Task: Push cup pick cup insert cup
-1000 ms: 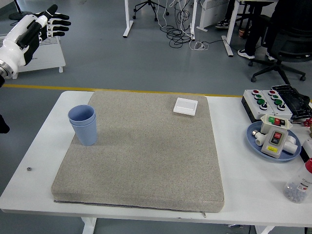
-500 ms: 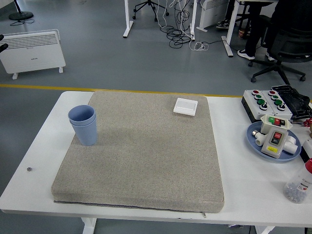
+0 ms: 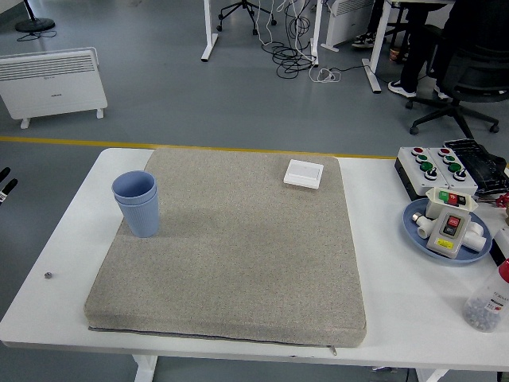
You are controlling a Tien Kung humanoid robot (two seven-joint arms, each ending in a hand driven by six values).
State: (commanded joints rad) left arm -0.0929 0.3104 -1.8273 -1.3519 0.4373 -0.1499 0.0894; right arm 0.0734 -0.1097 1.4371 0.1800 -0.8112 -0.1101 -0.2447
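White tabletop carries a grey mat, with the nested blue cups upright at its left edge. Left hand shows only fingertips at the frame's left edge, clear of the cups; its opening cannot be told.

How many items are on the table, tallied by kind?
Blue cups, nested: 2
Grey mat: 1
White square box: 1
Button boxes: 2
Blue plate of switch parts: 1
Clear bottle: 1
Total: 8
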